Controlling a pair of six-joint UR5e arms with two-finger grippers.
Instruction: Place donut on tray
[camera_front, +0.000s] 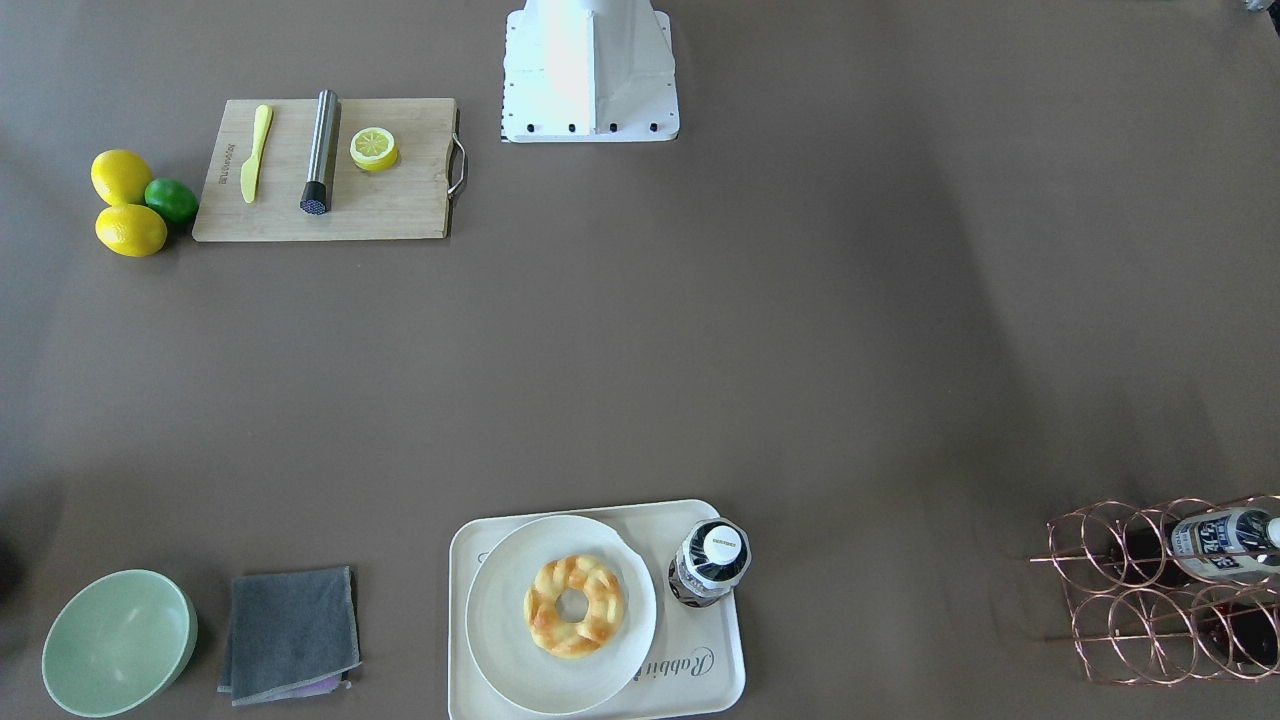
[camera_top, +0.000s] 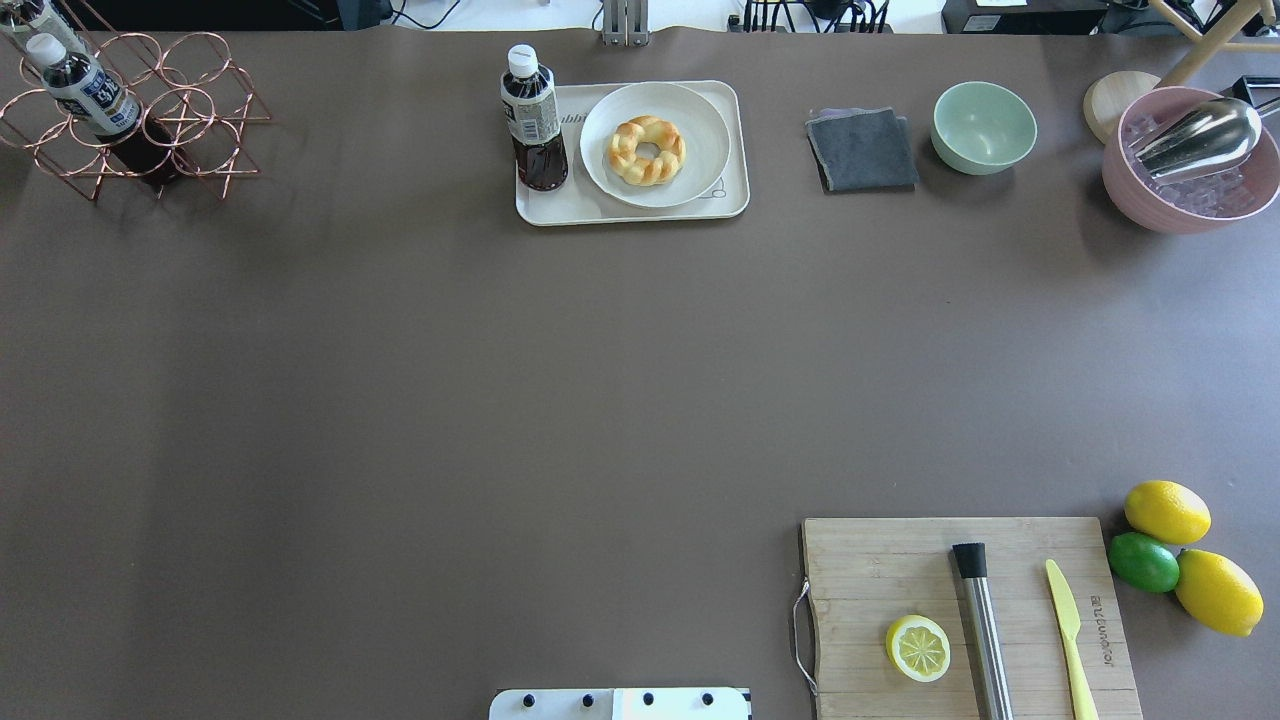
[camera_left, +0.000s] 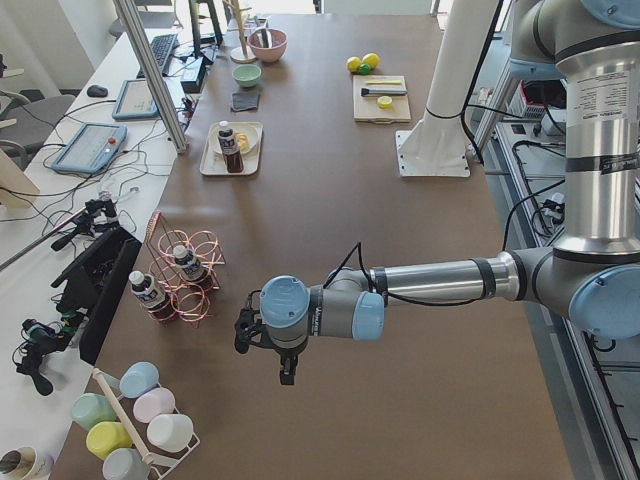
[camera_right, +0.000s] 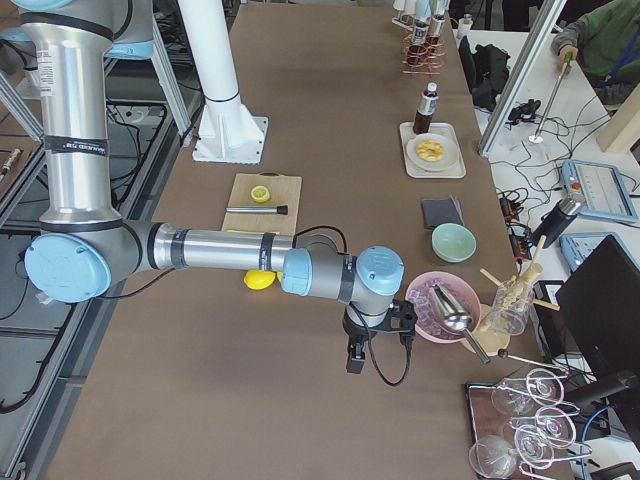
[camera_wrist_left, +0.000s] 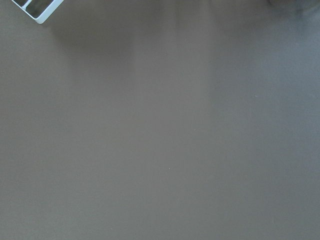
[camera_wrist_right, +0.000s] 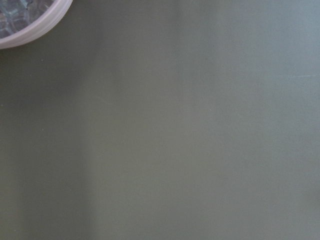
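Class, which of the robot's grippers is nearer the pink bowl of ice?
Right. The right gripper hangs close beside the pink bowl; the left gripper hangs at the far opposite end, past the bottle rack.

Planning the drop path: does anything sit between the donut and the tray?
The donut lies on a round white plate that rests on the tray and covers most of it. A dark bottle stands at the tray's other end; little bare tray shows.
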